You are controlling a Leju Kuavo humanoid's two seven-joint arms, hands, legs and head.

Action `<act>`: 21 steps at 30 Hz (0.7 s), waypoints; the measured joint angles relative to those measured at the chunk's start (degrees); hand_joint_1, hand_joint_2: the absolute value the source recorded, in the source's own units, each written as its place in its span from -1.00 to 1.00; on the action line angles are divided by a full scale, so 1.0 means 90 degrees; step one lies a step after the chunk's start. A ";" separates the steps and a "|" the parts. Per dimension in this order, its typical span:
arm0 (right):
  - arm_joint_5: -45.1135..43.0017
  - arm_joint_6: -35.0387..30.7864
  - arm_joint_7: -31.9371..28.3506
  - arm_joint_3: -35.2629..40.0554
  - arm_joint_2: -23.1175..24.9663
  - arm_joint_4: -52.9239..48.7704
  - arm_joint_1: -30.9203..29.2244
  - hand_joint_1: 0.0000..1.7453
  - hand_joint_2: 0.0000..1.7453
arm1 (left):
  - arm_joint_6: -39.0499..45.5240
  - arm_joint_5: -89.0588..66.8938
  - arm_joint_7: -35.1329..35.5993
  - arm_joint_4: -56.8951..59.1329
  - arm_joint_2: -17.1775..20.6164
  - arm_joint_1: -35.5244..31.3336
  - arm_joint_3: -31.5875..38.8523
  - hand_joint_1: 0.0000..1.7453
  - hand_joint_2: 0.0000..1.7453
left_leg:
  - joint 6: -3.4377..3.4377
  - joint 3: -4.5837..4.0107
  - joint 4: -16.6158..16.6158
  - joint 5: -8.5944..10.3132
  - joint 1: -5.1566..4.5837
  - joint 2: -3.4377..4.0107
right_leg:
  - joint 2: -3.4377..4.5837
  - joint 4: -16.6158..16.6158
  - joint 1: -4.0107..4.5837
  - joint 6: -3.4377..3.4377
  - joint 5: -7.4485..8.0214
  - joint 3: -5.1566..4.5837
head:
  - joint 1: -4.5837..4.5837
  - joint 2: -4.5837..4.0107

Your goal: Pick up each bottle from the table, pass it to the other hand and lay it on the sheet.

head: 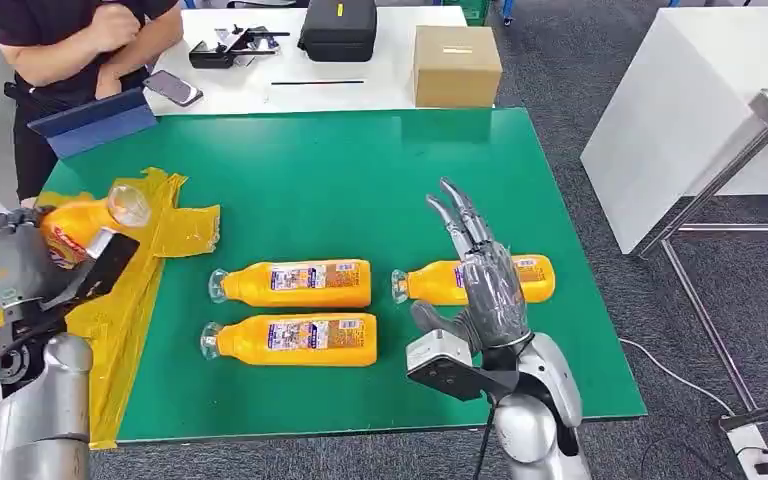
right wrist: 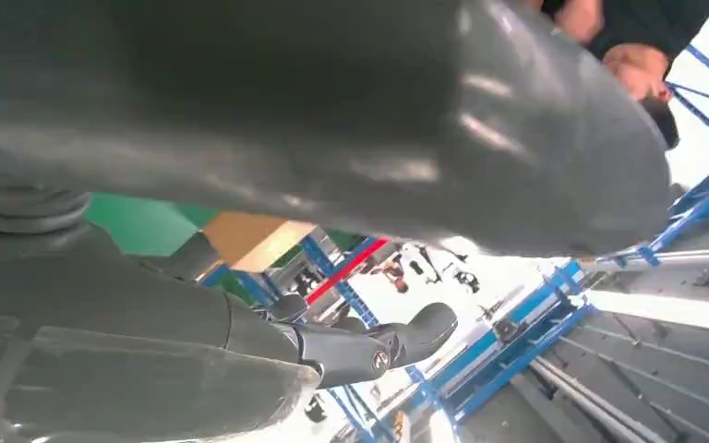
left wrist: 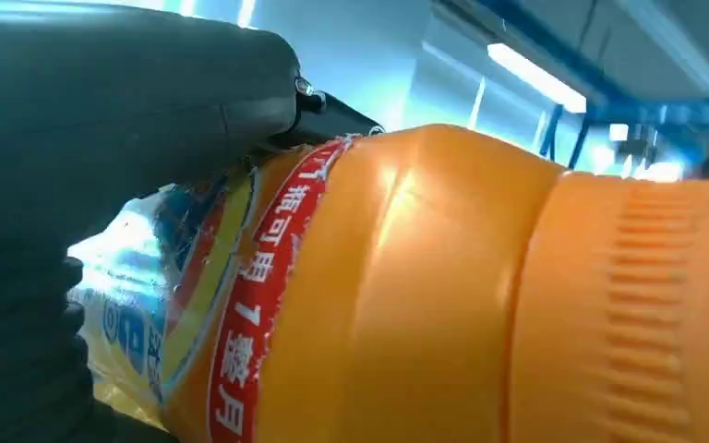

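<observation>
Three bottles (head: 297, 284) lie on the green table (head: 360, 170) beside a person's tablet (head: 95, 122); left hand (head: 15, 265) grips a fourth bottle (head: 85, 222) over the yellow sheet (head: 175, 228), right hand (head: 485, 280) raised, released, fingers spread.

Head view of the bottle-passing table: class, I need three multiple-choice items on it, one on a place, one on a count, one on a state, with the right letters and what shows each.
1. Where is the yellow sheet?
A. at the green table's left edge
B. under the cardboard box
C. on the floor

2. How many bottles lie on the green table itself?
A. one
B. three
C. five

3. What is the right hand doing?
A. gripping a bottle
B. pressing the box
C. raised with its fingers apart, holding nothing

Answers:
1 A, the sheet drapes over the left edge.
2 B, two bottles lie side by side and a third behind the right hand.
3 C, the one held bottle is in the left hand.
</observation>
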 measured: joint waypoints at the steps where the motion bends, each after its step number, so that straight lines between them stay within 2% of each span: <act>1: -0.0012 0.0032 -0.0002 -0.0002 0.0000 0.0059 -0.0058 -1.00 -1.00 | 0.0079 -0.0103 0.0010 0.0322 0.0044 -0.0069 0.0010 1.00 1.00 | 0.0001 0.0000 0.0000 0.0001 0.0000 0.0000 | 0.0000 0.0000 0.0000 0.0000 0.0000 -0.0001 | -0.0002 0.0000; 7: -0.0058 0.0075 -0.0010 -0.0005 -0.0002 0.0287 -0.0193 -1.00 -1.00 | 0.0544 -0.0421 0.0054 0.2218 0.0328 -0.0551 0.0000 1.00 1.00 | 0.0003 -0.0003 0.0001 0.0002 -0.0002 -0.0001 | 0.0000 0.0001 0.0000 0.0001 0.0001 -0.0001 | -0.0002 0.0000; 13: -0.0087 0.0049 -0.0005 -0.0007 -0.0015 0.0299 -0.0148 -1.00 -1.00 | 0.0591 -0.0484 0.0034 0.3223 0.0377 -0.0859 -0.0146 1.00 1.00 | 0.0004 -0.0008 0.0002 0.0001 -0.0006 0.0001 | 0.0000 0.0000 0.0000 0.0002 0.0001 -0.0002 | -0.0002 0.0000; 14: -0.0090 0.0046 0.0000 -0.0007 -0.0019 0.0299 -0.0134 -1.00 -1.00 | 0.0593 -0.0484 0.0037 0.3313 0.0377 -0.0883 -0.0158 -0.84 1.00 | 0.0004 -0.0008 0.0001 0.0001 -0.0006 0.0003 | 0.0000 0.0000 0.0000 0.0002 0.0001 -0.0002 | -0.0002 0.0000; 15: -0.0090 0.0046 0.0002 -0.0007 -0.0024 0.0299 -0.0125 -1.00 -1.00 | 0.0595 -0.0484 0.0034 0.3405 0.0377 -0.0914 -0.0173 -1.00 -1.00 | 0.0004 -0.0008 0.0002 0.0002 -0.0006 0.0004 | 0.0000 0.0000 0.0000 0.0003 0.0002 -0.0003 | -0.0002 0.0000; 21: -0.0107 0.0041 0.0075 -0.0007 -0.0063 0.0302 -0.0120 -1.00 -1.00 | 0.0447 0.0000 -0.0542 0.3922 0.0384 -0.1144 -0.0202 -1.00 -1.00 | 0.0004 -0.0007 0.0001 0.0002 -0.0005 -0.0003 | -0.0001 -0.0001 -0.0002 0.0003 0.0002 -0.0004 | -0.0005 0.0000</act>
